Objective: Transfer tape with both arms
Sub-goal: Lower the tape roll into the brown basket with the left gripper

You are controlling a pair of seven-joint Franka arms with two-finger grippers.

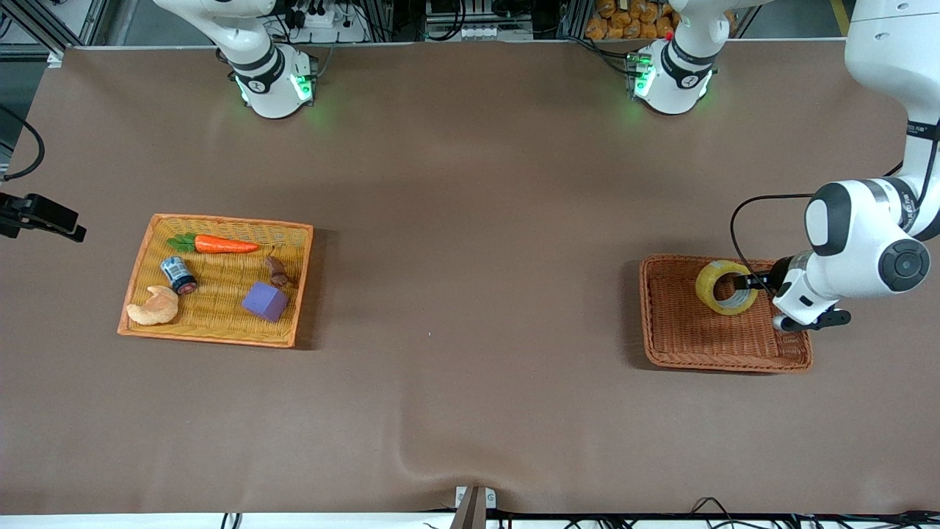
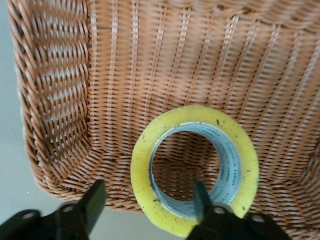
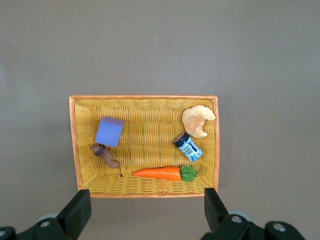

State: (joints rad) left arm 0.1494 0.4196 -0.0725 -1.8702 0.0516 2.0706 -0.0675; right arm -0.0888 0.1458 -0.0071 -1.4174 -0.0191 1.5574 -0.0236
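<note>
The yellow tape (image 1: pixel 725 288) with a grey-white core rests tilted in the brown wicker basket (image 1: pixel 683 345) at the left arm's end of the table. My left gripper (image 1: pixel 756 283) is low over that basket, at the tape. In the left wrist view it (image 2: pixel 147 205) is open: one finger (image 2: pixel 201 199) is inside the ring's hole and the other finger (image 2: pixel 93 202) is outside, well clear of the tape (image 2: pixel 145 185). My right gripper (image 3: pixel 145 215) is open and empty, high above the yellow basket (image 3: pixel 145 189); its fingers show at the far left edge of the front view.
The yellow basket (image 1: pixel 139 308) at the right arm's end holds a carrot (image 1: pixel 220 244), a small blue-and-white can (image 1: pixel 178 274), a croissant (image 1: pixel 154 306), a purple cube (image 1: pixel 265 301) and a small brown piece (image 1: pixel 277 271). Brown cloth covers the table between the baskets.
</note>
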